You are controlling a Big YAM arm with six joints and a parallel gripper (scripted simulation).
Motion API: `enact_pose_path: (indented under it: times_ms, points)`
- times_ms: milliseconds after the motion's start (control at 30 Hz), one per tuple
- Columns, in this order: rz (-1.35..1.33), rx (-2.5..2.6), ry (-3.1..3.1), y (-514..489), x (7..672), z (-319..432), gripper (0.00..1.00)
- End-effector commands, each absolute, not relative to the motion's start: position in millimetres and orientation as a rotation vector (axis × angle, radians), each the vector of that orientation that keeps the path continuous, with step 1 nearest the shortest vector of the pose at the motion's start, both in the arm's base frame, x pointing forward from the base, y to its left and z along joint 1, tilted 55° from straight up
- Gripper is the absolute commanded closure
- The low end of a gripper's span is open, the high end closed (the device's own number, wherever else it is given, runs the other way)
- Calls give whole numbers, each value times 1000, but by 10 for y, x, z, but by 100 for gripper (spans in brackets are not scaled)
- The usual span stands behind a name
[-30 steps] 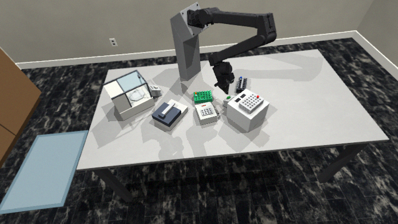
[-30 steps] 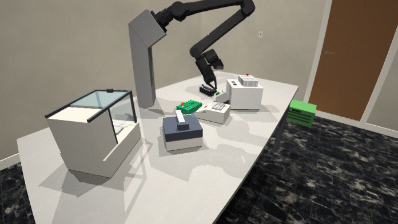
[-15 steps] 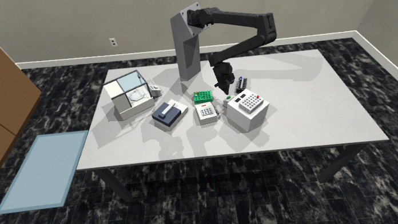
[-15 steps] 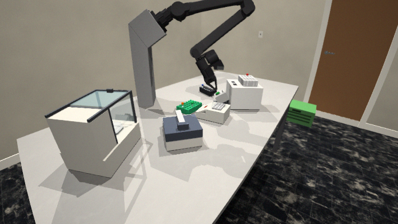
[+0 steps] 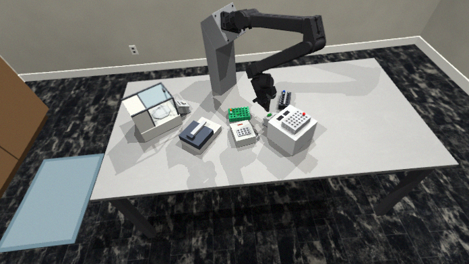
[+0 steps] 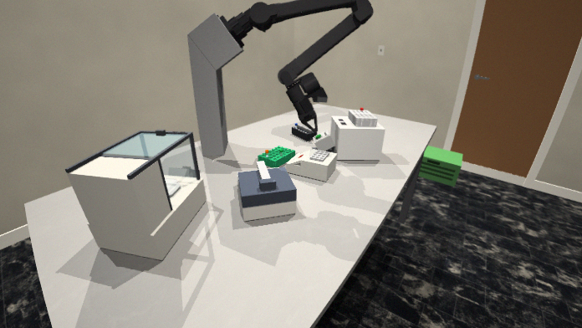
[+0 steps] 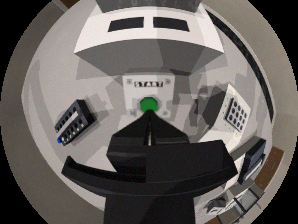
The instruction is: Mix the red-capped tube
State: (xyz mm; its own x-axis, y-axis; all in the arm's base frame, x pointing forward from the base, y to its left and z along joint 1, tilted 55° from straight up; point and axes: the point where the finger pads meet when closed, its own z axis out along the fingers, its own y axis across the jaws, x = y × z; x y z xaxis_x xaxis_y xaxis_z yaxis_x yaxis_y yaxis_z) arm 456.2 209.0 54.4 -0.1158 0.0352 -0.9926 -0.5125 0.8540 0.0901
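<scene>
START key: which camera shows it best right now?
Wrist view: the green START key sits centred just beyond the shut gripper. The top view shows it as a small green spot beside the fingertips; the exterior view shows a green sliver.

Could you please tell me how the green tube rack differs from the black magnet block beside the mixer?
The tube rack is green and broad, with several rows; the magnet block is black and narrow. The rack carries an orange-capped tube, the block a blue-capped tube. Both stand on the table.

Brown door point(image 6: 507, 84), green crate point(image 6: 441, 165), wall outlet point(image 5: 133, 50), blue floor panel point(image 5: 50, 202).
</scene>
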Motion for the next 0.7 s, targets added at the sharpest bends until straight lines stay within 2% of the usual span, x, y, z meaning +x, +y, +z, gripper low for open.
enact_pose_path:
  times_ms: [0, 667]
  points:
    - [486, -379, 1645, 2065, 4484, 515, 100]
    - [499, -383, 1644, 2149, 4527, 500, 100]
